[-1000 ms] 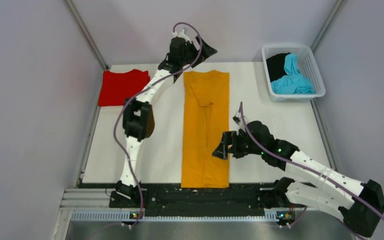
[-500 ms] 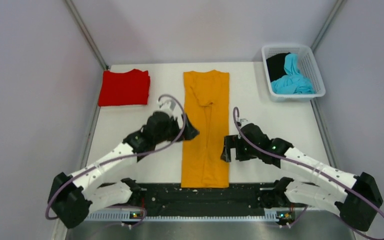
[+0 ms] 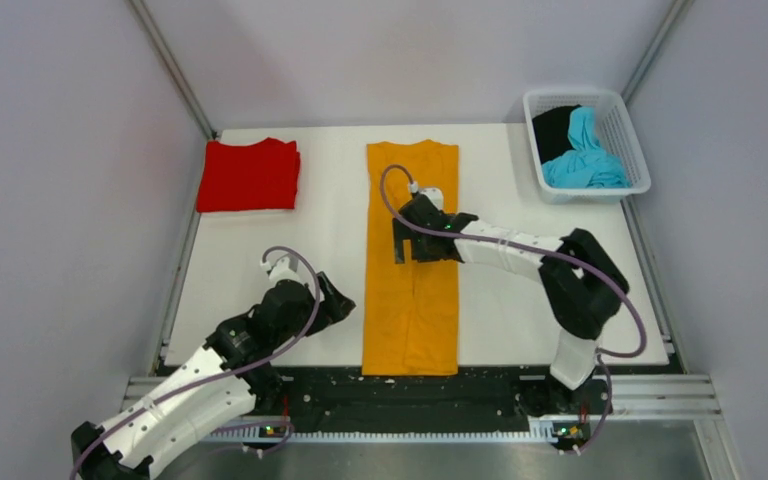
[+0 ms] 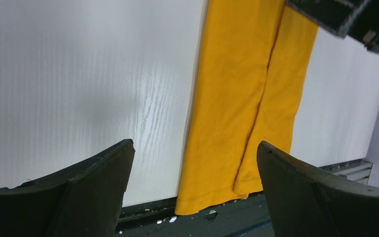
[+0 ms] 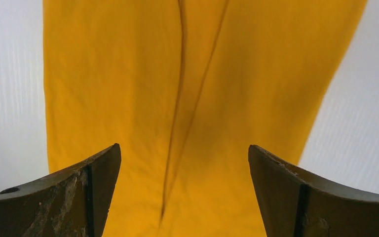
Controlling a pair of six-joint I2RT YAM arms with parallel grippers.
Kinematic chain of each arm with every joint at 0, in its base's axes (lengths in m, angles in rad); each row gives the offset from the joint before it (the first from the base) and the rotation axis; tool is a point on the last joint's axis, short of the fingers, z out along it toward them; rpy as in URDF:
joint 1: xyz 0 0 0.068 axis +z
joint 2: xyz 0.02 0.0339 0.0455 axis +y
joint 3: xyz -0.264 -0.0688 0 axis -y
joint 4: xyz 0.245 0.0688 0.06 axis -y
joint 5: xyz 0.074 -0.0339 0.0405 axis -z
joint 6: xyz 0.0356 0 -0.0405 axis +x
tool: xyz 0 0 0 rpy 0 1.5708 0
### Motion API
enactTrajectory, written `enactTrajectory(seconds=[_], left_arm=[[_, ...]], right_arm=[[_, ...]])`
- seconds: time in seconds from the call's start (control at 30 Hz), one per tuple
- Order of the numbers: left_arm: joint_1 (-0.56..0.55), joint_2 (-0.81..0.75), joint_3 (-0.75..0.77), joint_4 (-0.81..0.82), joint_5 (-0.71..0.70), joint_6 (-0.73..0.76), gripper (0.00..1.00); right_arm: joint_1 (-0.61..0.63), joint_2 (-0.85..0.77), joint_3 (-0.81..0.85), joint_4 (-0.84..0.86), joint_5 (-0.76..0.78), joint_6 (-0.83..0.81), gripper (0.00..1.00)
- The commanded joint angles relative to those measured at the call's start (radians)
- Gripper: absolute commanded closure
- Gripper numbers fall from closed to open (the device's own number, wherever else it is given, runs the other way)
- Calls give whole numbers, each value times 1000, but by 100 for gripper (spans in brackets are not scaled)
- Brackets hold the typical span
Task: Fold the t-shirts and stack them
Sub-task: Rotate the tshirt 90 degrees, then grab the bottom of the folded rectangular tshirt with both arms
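Orange-yellow t-shirt point(image 3: 410, 320) lies folded into a long strip down the middle of the table point(image 3: 500, 330). Right pincer point(image 5: 183, 146) is over its middle, jaws apart. Left pincer point(image 4: 195, 143), also apart, is just left of its near end.

My left arm point(image 3: 175, 400) and right arm point(image 3: 505, 252) are white with black joints, purple cables point(image 3: 287, 249) and dark, scuffed pincer fingers point(image 5: 69, 197).
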Motion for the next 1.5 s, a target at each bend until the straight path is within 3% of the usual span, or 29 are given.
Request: enactTrajectory(seconds=[0.0,0.4,0.7,0.97,1.27,1.47], left_arm=[[0,36,18,-50,-31,-28,1],[0,12,-1,-107,-70,-41,1],[0,-3,8,-99,-35,-24,1],[0,174,-28,79,189,12,4],[-10,347,-48,170,273,40,23],[-68,419,-67,189,321,37,37]], right_arm=[[10,198,217,-37,147,-15,1],[-45,449,428,-96,170,-3,1],[-70,499,520,-109,136,-67,1],[-30,146,365,-74,84,-97,1],[2,-314,-188,-5,-109,56,1],[72,-479,-422,24,-228,231,1]])
